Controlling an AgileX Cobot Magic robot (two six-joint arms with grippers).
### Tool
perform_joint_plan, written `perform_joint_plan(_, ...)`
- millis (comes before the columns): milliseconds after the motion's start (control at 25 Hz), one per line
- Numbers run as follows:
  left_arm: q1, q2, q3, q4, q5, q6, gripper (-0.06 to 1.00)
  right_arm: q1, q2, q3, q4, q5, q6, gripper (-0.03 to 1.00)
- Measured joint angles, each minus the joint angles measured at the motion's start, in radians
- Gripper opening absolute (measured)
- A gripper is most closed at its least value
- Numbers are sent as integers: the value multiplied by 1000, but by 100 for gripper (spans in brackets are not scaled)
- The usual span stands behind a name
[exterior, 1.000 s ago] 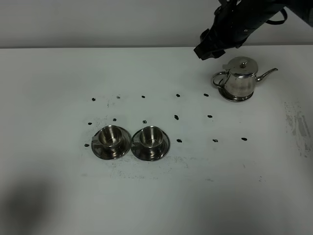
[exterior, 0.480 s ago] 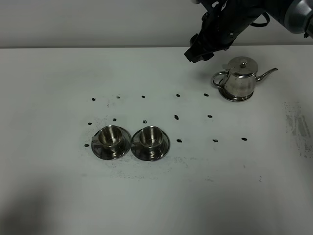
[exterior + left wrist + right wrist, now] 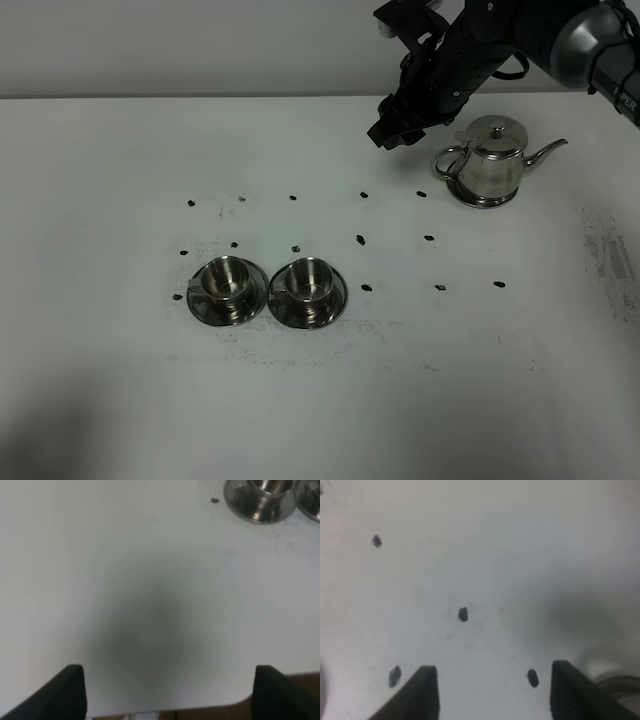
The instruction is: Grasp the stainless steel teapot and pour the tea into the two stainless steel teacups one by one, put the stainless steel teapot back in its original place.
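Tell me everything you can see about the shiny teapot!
The stainless steel teapot is small, round and shiny like a mirror. It has a domed lid with a little knob, a loop handle on its left in the high view, and a thin curved spout pointing right. It stands upright on its flared base, far back on the right of the white table. The lid is on, so the inside is hidden. Nothing seems to touch it; the open right claw hovers near the handle side.
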Motion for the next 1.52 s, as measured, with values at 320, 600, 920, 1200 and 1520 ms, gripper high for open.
perform_joint_plan(320, 82, -136, 0, -19, 3, 0, 65, 2, 20, 0, 2, -14, -14, 48)
perform_joint_plan(600, 84, -136, 1, -19, 4, 0, 65, 2, 20, 0, 2, -17, -16, 48)
perform_joint_plan(920, 84, -136, 1, -19, 4, 0, 65, 2, 20, 0, -1, -18, -2, 48)
perform_joint_plan(1200, 84, -136, 1, -19, 4, 0, 65, -2, 25, 0, -95, -66, 2, 48)
perform_joint_plan(1520, 84, -136, 1, -19, 6, 0, 65, -8, 86, 0, -199, -152, 59, 48)
